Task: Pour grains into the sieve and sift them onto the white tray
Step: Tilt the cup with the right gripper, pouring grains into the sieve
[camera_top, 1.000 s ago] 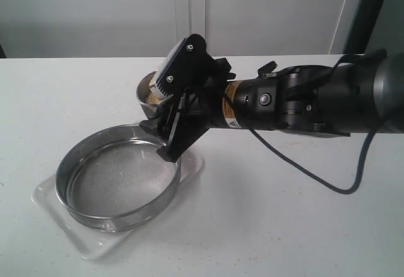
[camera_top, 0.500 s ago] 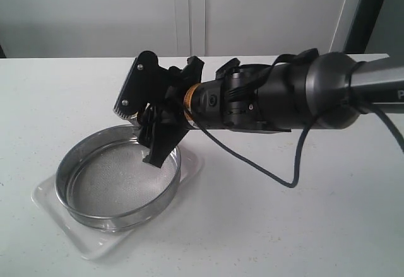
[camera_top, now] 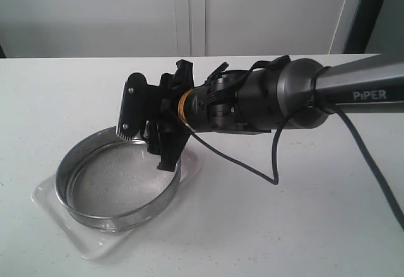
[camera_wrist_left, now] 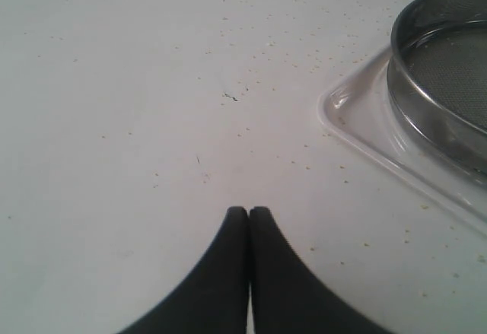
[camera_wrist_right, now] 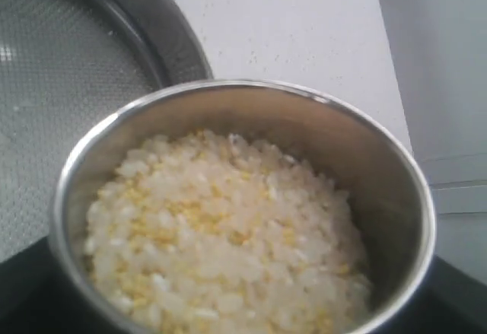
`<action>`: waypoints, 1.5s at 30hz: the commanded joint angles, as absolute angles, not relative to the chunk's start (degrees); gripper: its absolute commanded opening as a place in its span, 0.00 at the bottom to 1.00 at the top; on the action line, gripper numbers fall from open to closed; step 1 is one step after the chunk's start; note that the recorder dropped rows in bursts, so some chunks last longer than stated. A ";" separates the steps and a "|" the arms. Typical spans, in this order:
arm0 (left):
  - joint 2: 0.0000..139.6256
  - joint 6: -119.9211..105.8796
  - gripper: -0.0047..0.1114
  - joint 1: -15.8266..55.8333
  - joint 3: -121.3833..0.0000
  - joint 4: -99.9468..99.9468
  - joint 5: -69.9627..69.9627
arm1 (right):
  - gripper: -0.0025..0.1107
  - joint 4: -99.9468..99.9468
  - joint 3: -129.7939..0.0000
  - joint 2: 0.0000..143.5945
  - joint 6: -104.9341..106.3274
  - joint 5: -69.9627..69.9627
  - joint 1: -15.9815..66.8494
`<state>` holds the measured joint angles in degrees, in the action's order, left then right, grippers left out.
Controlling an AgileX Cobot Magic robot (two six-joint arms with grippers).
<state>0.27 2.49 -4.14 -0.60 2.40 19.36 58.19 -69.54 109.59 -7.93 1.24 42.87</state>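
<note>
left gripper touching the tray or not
Apart. The left wrist view shows bare table between the shut left gripper and the tray.

Bright, even light, soft shadows (slightly grainy); glare on the sieve (camera_top: 110, 217).

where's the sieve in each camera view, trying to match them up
Exterior view: the sieve sits lower left, below the right gripper.
Left wrist view: its curved wall shows past the shut left gripper, cut off by the frame edge.
Right wrist view: its mesh lies behind the steel cup of grains.
Shared landmark: the white tray under it, visible in the exterior and left wrist views only.
</note>
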 commanded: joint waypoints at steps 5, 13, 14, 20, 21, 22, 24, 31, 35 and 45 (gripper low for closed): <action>0.00 2.32 0.04 -3.85 0.00 2.96 20.36 | 0.02 58.10 -70.11 110.90 1.79 0.00 42.93; 0.00 2.32 0.04 -3.85 0.00 2.96 20.36 | 0.02 58.10 -70.11 110.90 7.87 -1.69 42.93; 0.00 2.32 0.04 -3.85 0.00 2.96 20.36 | 0.02 58.10 -70.11 110.90 8.14 -1.69 42.93; 0.00 2.32 0.04 -3.85 0.00 2.96 20.36 | 0.02 58.58 -70.11 110.90 12.34 -1.54 42.93; 0.00 2.32 0.04 -3.85 0.00 2.96 20.36 | 0.02 58.58 -70.11 110.90 13.45 -1.40 42.93; 0.00 2.32 0.04 -3.85 0.00 2.96 20.36 | 0.02 58.68 -70.11 110.90 14.29 -1.31 42.93; 0.00 2.32 0.04 -3.85 0.00 2.96 20.36 | 0.02 58.72 -70.11 110.90 15.27 -1.31 42.93; 0.00 2.32 0.04 -3.85 0.00 2.96 20.36 | 0.02 58.72 -70.11 110.90 19.34 -1.42 42.93; 0.00 2.32 0.04 -3.85 0.00 2.96 20.36 | 0.02 58.72 -70.11 110.90 19.56 -1.66 42.93; 0.00 2.32 0.04 -3.85 0.00 2.96 20.36 | 0.02 58.90 -70.11 111.73 21.05 -3.36 42.93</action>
